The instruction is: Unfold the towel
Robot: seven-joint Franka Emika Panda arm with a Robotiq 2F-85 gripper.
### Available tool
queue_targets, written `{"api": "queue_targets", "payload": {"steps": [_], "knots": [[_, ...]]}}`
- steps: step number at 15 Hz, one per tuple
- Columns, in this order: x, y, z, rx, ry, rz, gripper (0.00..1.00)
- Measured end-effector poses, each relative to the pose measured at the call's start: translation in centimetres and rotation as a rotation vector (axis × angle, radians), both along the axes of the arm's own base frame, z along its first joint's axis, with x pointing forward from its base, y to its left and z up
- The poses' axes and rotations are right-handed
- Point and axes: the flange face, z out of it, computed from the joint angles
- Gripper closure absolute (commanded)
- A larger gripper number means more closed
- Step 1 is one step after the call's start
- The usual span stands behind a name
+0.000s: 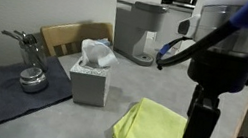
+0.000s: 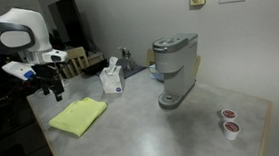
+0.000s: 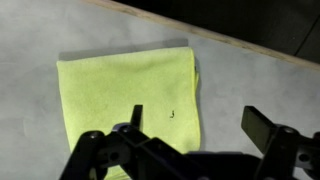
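A yellow-green towel [image 1: 157, 132] lies folded flat on the grey countertop. It shows in both exterior views [image 2: 78, 116] and fills the left of the wrist view [image 3: 125, 95]. My gripper [image 1: 196, 130] hangs open and empty above the towel's edge near the counter's edge [image 2: 54, 91]. In the wrist view the two fingers [image 3: 197, 125] stand wide apart, one over the towel and one over bare counter, not touching the cloth.
A grey tissue box [image 1: 90, 77] [image 2: 112, 80] stands beyond the towel. A coffee machine [image 2: 175, 70] [image 1: 136, 31] is on the counter. Two coffee pods [image 2: 227, 122] lie far off. A metal pot [image 1: 31, 77] sits on a dark mat. A wooden chair [image 1: 68, 37] stands behind.
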Motion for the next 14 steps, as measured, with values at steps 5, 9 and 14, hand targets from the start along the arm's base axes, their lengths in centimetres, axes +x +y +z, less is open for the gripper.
{"api": "queue_targets", "payload": {"steps": [5, 9, 14], "knots": [[0.7, 0.9, -1.4, 0.034, -0.043, -0.054, 0.0], [1.0, 1.7, -2.4, 0.04, -0.064, -0.093, 0.0], [1.3, 2.6, -3.7, 0.014, -0.068, -0.101, 0.0]]}}
